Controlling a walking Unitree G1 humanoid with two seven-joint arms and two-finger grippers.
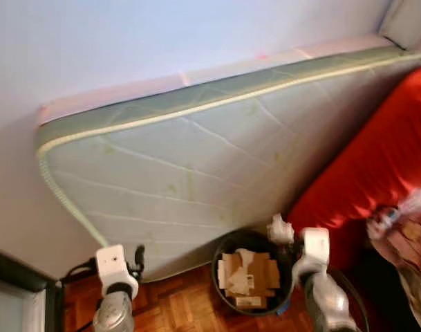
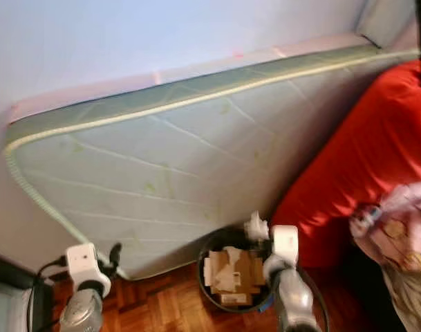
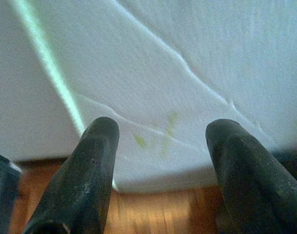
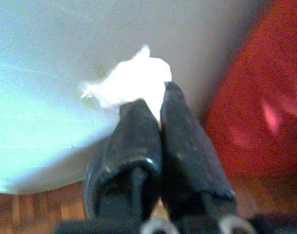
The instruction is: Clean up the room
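From the head, the right gripper [image 1: 278, 228] holds a crumpled white paper [image 1: 279, 229] over the rim of the black bin [image 1: 224, 245] of cardboard scraps [image 1: 248, 275], at two o'clock from the scraps. In the left wrist view, the left gripper [image 3: 160, 146] is spread wide, holding nothing, facing the pale mattress [image 3: 187, 58]. In the right wrist view, the two fingers [image 4: 185, 131] pinch the paper tight; no writing can be read anywhere.

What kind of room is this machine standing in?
Probably a bedroom or spare room in a home. A bare mattress leans on its side against the wall, red bedding lies beside it, and a round bin of cardboard scraps stands on the wood parquet floor.
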